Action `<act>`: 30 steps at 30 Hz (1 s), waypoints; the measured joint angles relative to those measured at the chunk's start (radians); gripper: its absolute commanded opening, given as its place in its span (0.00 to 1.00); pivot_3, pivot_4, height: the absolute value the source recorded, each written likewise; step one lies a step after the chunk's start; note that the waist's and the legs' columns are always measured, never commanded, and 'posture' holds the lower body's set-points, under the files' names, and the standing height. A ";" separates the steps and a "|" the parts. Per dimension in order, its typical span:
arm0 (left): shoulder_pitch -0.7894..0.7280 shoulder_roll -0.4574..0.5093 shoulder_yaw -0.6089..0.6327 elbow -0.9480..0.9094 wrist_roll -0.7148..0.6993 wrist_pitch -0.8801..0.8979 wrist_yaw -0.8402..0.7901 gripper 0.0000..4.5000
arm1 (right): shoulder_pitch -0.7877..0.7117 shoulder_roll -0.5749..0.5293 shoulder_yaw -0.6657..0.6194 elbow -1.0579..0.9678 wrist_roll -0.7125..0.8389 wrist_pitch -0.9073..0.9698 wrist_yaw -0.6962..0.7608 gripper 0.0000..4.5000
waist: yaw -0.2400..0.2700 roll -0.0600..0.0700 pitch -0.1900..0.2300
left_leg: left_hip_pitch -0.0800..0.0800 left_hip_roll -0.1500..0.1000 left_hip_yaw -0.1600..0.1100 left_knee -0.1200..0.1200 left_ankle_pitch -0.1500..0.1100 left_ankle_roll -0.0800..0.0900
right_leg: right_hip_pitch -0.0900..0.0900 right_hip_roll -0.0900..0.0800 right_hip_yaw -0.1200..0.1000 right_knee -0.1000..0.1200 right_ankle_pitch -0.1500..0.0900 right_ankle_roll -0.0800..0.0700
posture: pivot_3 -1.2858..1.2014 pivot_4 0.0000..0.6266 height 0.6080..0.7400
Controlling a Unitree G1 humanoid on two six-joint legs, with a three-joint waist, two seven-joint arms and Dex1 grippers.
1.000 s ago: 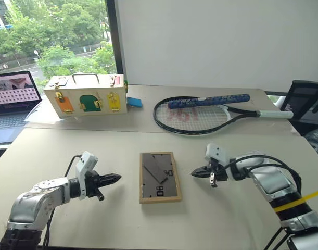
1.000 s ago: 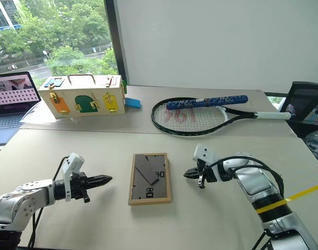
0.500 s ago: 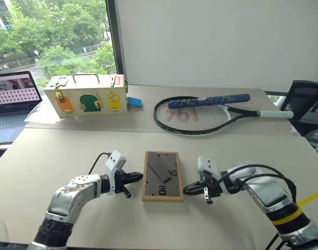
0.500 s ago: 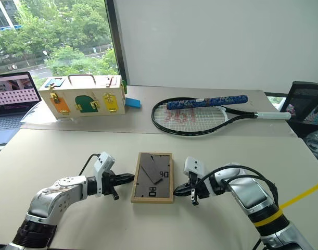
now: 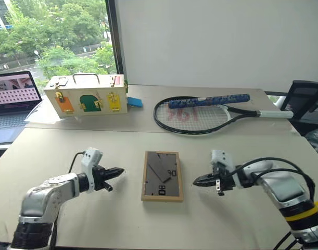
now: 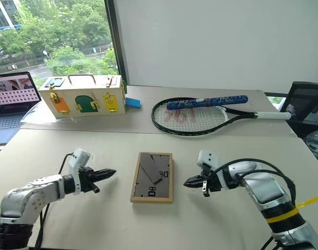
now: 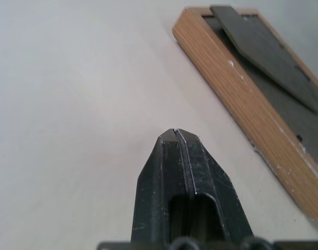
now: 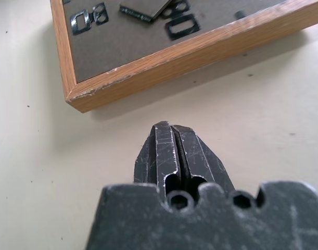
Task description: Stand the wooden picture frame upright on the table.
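The wooden picture frame [image 5: 162, 176] lies flat on the beige desk [image 5: 221, 224], back panel up, with its dark grey fold-out stand folded against the back and markings showing. The left pincer [image 5: 118, 171] is pressed together, holding nothing, its tip pointing at the frame's left edge from a short way off, not touching it. The right pincer [image 5: 196, 181] is likewise pressed together and empty, its tip near the frame's right edge but apart from it. The frame sits between the two tips. Farther back on the desk are a cream wooden box [image 5: 87, 95] with coloured latches, a small blue block [image 5: 134, 102] just beside it, and a tennis racket [image 5: 200, 114].
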 measured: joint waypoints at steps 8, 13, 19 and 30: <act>-0.118 -0.063 0.225 0.005 -0.313 0.412 0.056 0.48 | 0.054 0.009 -0.078 -0.050 0.096 0.007 -0.009 0.00 | -0.002 0.000 0.000 | 0.000 0.000 -0.002 0.000 0.000 0.000 | 0.001 0.000 -0.002 0.000 0.000 0.000 | 0.52 0.24 0.99; -0.131 -0.103 0.236 0.061 -0.358 0.502 0.160 0.84 | 0.066 0.023 -0.076 -0.025 0.068 -0.049 -0.044 0.00 | -0.005 0.000 0.000 | 0.000 0.000 -0.003 0.000 0.000 0.000 | 0.001 0.000 -0.002 0.000 0.000 0.000 | 0.52 0.24 0.99; -0.119 -0.176 0.185 0.100 -0.435 0.510 0.299 0.99 | 0.048 0.023 -0.031 0.087 -0.041 -0.180 -0.056 0.00 | -0.002 0.000 0.000 | 0.000 -0.001 -0.003 0.000 0.000 0.000 | 0.001 0.000 -0.002 0.000 0.000 0.000 | 0.52 0.24 0.99; -0.140 -0.323 0.126 0.180 -0.625 0.487 0.540 0.99 | 0.011 0.145 0.055 0.138 -0.092 -0.225 -0.078 0.00 | 0.026 0.005 -0.003 | 0.001 -0.002 -0.004 0.001 0.000 0.000 | 0.004 -0.001 -0.003 -0.001 0.000 0.000 | 0.52 0.24 0.99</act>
